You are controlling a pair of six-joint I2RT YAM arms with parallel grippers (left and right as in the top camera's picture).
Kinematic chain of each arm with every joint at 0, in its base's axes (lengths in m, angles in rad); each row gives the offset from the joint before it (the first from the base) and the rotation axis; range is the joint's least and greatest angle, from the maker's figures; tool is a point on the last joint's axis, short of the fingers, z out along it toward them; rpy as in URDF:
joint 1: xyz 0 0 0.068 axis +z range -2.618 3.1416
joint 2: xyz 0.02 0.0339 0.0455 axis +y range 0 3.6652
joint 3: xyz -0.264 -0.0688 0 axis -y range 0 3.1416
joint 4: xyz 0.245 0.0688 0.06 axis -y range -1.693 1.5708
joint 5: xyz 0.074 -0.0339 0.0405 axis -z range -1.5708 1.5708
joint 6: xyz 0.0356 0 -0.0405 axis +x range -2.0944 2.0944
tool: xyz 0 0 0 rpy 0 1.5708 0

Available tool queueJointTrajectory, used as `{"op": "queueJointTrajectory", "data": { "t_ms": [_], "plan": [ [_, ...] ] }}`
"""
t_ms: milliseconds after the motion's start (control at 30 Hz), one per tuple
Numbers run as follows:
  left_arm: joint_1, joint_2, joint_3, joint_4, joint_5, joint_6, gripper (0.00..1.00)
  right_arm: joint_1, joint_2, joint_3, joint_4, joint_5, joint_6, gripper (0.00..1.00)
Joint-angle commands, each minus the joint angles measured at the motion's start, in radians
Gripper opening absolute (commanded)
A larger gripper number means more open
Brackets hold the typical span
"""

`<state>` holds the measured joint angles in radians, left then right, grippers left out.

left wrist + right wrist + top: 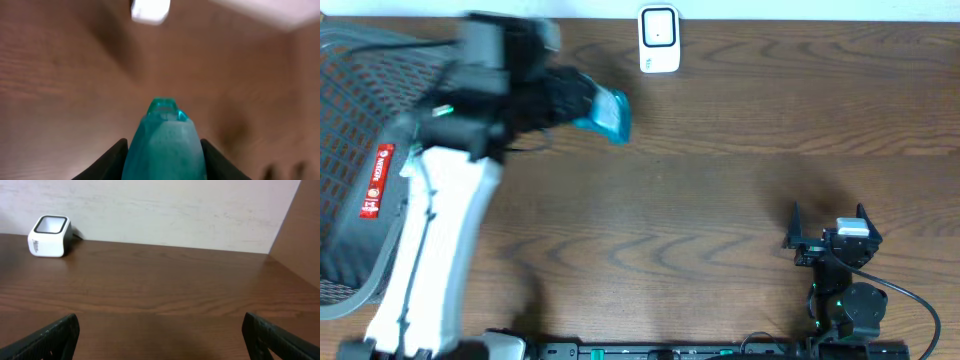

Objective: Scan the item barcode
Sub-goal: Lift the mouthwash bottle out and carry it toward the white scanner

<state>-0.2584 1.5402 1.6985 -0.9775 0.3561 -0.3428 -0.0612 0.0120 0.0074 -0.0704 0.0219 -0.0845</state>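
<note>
A teal translucent item (608, 113) is held above the table at the back left, with my left gripper (570, 100) shut on it. In the left wrist view the teal item (164, 145) fills the space between both black fingers (111, 162) and points toward the white scanner (150, 10) ahead. The white barcode scanner (659, 40) stands at the back edge of the table, to the right of the item. No barcode shows on the item. My right gripper (828, 222) rests open near the front right, with nothing between its fingers (55, 336); the scanner (49, 236) is far off to its left.
A grey mesh basket (350, 150) holding a red-labelled package (377, 182) stands at the left edge. A pale wall (165, 210) runs behind the table.
</note>
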Motion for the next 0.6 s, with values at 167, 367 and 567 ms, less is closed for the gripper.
{"op": "queueJointTrajectory", "data": {
  "t_ms": [167,367,567],
  "plan": [
    [-0.239,0.207,0.022,-0.027,-0.22,0.345,0.44,0.009,-0.005,-0.002,-0.003,0.002,-0.006,0.99],
    [-0.319,0.315,0.022,-0.024,-0.219,0.457,0.44,0.009,-0.005,-0.002,-0.003,0.002,-0.006,0.99],
    [-0.343,0.382,0.02,0.019,-0.217,0.481,0.44,0.009,-0.005,-0.002,-0.003,0.002,-0.006,0.99]
  ]
}}
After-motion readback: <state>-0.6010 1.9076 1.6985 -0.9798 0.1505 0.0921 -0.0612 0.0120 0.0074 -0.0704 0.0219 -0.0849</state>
